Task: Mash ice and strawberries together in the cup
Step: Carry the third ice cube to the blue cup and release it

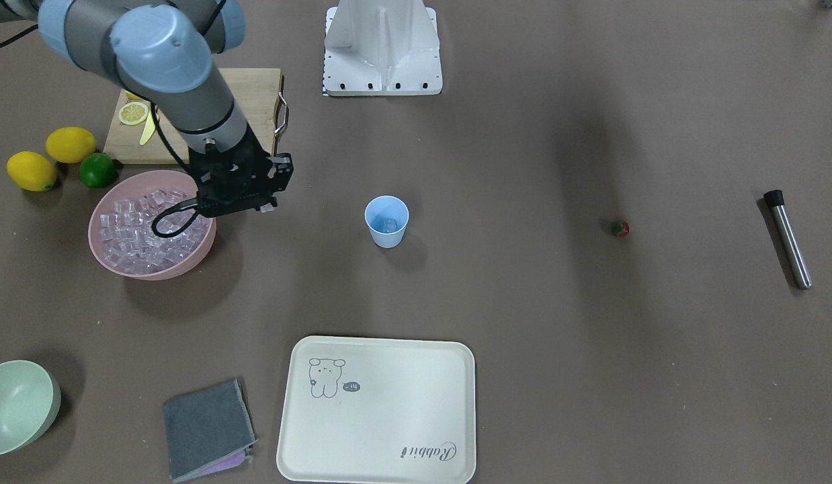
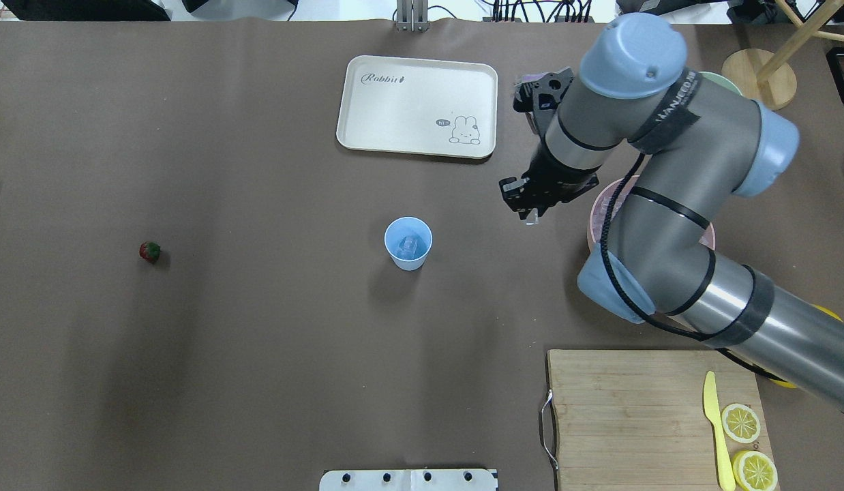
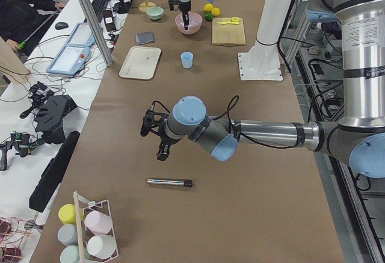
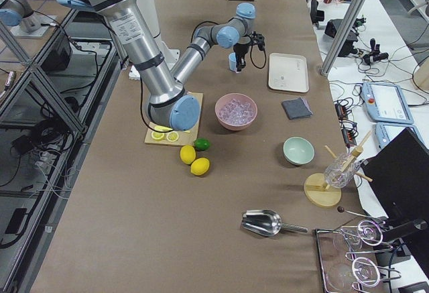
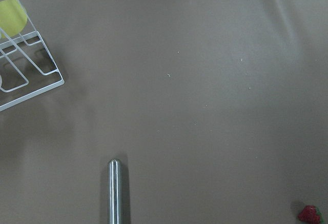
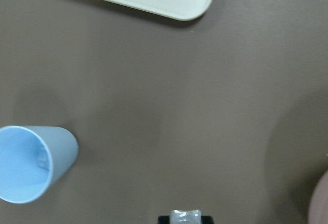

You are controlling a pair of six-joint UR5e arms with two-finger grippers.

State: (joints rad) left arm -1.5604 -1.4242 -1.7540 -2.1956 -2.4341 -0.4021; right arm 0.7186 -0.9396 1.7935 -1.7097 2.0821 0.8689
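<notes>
We see the right gripper (image 2: 529, 211) hanging above the table (image 2: 258, 341), between the cup (image 2: 408, 243) and the pink bowl (image 1: 92, 232) and nearer to the bowl. Its fingers are clamped on one ice cube (image 6: 186, 215), which shows at the lower edge of its wrist view. We judge that this cube is meant for the cup, where one clear cube already lies on the bottom.

The cup stands upright and open near the middle, probably so that both arms can reach it. The ice (image 1: 130, 232) fills the bowl on the robot's right of the cup. The strawberry (image 2: 149, 252) lies alone, well apart on the robot's left of the cup and not yet in it. Farther from the cup on that side a metal muddler (image 1: 787, 238) lies flat, untouched. The left gripper (image 3: 161, 150) hovers near the muddler; we cannot tell if its fingers are apart or together.

The table is covered with a plain brown matte sheet that takes soft shadows. A cream tray (image 2: 416, 106) lies beyond the cup, away from the robot. Along the table's far side from the robot are benches with devices and cables, and a person (image 3: 18, 10) sits there.
</notes>
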